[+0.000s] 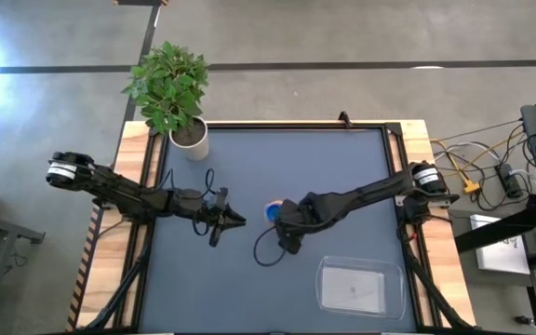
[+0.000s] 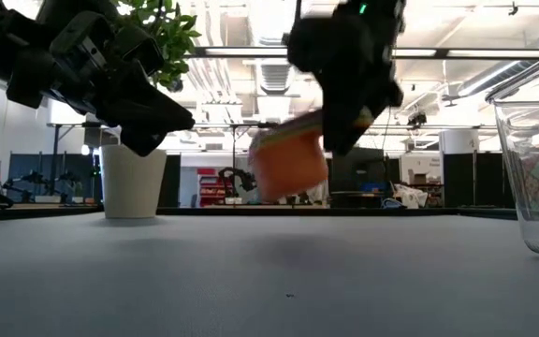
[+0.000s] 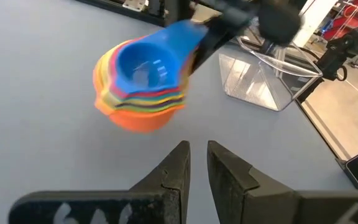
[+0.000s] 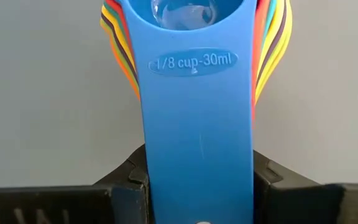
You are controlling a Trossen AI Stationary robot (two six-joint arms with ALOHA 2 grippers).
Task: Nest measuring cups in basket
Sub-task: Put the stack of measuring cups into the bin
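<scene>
Nested measuring cups held above the worktop by the right gripper

The measuring cups (image 3: 143, 87), stacked with blue on top and orange at the bottom, hang clear of the worktop (image 1: 249, 177) near the centre of the high view; the right gripper (image 1: 285, 216) has its fingers clamped on the stacked handles. The clear basket (image 1: 354, 286) sits lower right, well apart. The left gripper (image 1: 234, 220), fingers closed on nothing, hovers just left of the cups. A white plant pot (image 1: 190, 138) stands upper left.
</scene>
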